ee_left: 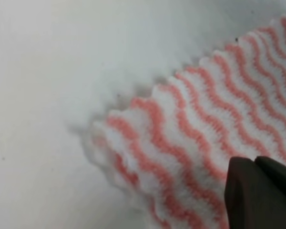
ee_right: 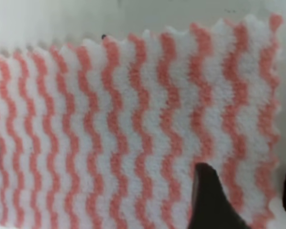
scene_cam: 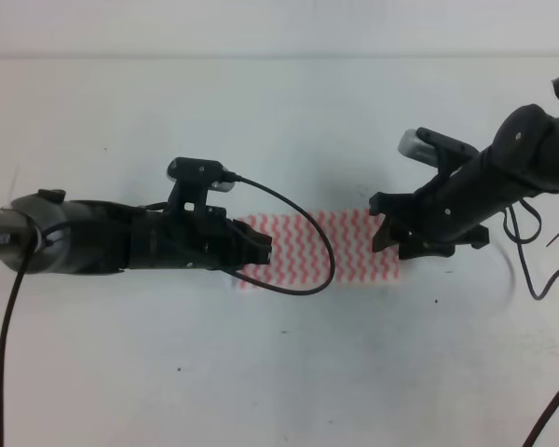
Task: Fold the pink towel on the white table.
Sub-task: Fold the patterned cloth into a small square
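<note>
White table (scene_cam: pixel 279 372), faint dark specks, w/ pink towel (scene_cam: pixel 349 244) lying flat at centre.

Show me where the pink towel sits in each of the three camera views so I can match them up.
Exterior high: the pink towel lies mid-frame on the white table, between the two arms.
Left wrist: it fills the lower right, scalloped edge running diagonally.
Right wrist: it fills nearly the whole picture, table showing only along the top.
Shared landmark: the wavy scalloped edge against bare table.
</note>
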